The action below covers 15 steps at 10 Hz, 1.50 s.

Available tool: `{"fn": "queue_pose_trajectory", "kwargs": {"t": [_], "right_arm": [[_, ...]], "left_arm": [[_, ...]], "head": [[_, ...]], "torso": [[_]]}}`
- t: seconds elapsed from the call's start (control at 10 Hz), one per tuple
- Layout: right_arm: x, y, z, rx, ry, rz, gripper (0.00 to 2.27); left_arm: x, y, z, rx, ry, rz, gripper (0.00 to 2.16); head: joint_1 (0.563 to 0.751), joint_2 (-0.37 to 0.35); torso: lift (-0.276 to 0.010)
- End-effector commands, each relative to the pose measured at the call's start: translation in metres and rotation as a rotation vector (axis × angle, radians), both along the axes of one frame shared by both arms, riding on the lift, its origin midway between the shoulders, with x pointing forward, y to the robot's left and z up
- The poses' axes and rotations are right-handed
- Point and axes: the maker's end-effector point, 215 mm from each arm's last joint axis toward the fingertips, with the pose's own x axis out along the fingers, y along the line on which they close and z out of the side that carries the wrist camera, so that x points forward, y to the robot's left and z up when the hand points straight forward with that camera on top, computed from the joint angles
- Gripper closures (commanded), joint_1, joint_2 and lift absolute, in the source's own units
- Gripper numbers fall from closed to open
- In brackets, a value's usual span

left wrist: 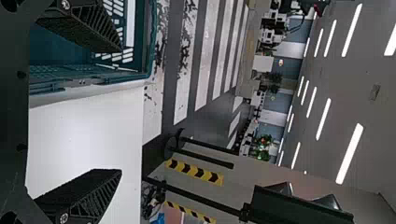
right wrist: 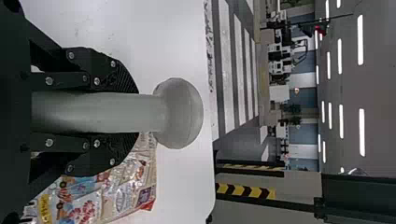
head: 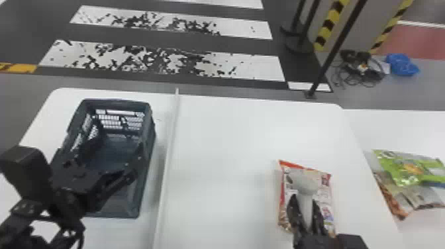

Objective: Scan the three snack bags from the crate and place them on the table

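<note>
We have our right fingers [head: 293, 212] closed on the handle of the grey scanner [head: 304, 182], its rounded head pointing forward, away from us. Just past that grip, in the head view, the red-edged snack bag [head: 326, 198] lies flat on the surface [head: 231, 139], behind and around the scanner. Its long axis runs roughly fore and aft, much in line with the handle; the right wrist view puts the bag lower than the scanner. We cannot tell the gap between them.

Our right arm is clearly nearer, but its grip is taken, so we judge it suits scanning rather than lifting. Our left fingers [left wrist: 84, 193] are spread and empty, up by the crate [head: 116, 102]; from them the bag lies well off to the right, so grasping it there would mean a long reach across.

Farther right, the green bag [head: 404, 167] overlaps the brownish bag [head: 400, 198] on the neighbouring table [head: 397, 129].
</note>
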Motion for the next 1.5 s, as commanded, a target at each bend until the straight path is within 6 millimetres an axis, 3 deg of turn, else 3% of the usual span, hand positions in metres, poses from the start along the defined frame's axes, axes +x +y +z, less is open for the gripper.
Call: {"fn": "queue_pose_trajectory", "kwargs": {"t": [0.0,0.1,0.5,0.7,0.9,1.2,1.3,1.4], "right_arm": [[0.007,-0.026,0.02,0.03,-0.025,-0.014,2.24],[0.017,-0.056,0.019,0.047,-0.014,-0.035,2.24],[0.046,-0.184,-0.008,0.033,0.083,-0.095,2.24],[0.051,-0.226,-0.03,0.015,0.128,-0.091,2.24],[0.052,-0.245,-0.055,-0.045,0.183,-0.049,2.24],[0.053,-0.248,-0.068,-0.058,0.216,-0.028,2.23],[0.056,-0.248,-0.071,-0.069,0.227,-0.019,2.15],[0.057,-0.246,-0.072,-0.068,0.227,-0.018,1.86]], "left_arm": [[0.001,0.001,0.002,0.0,-0.005,0.001,0.08],[-0.001,0.001,0.002,-0.002,-0.002,-0.001,0.08],[-0.003,0.001,0.0,0.001,0.005,-0.003,0.08],[-0.004,0.001,0.0,0.005,0.006,-0.003,0.08],[-0.003,0.001,0.003,0.008,-0.002,0.0,0.08],[-0.002,0.0,0.004,0.007,-0.004,0.0,0.08],[-0.003,-0.002,0.004,0.006,-0.003,-0.002,0.08],[-0.003,-0.002,0.006,0.004,-0.006,-0.002,0.08]], "head": [[0.695,-0.119],[0.695,-0.124],[0.695,-0.268],[0.695,-0.35],[0.695,-0.35],[0.695,-0.35],[0.695,-0.35],[0.695,-0.35]], "torso": [[-0.037],[-0.037],[-0.037],[-0.037],[-0.037],[-0.037],[-0.037],[-0.037]]}}
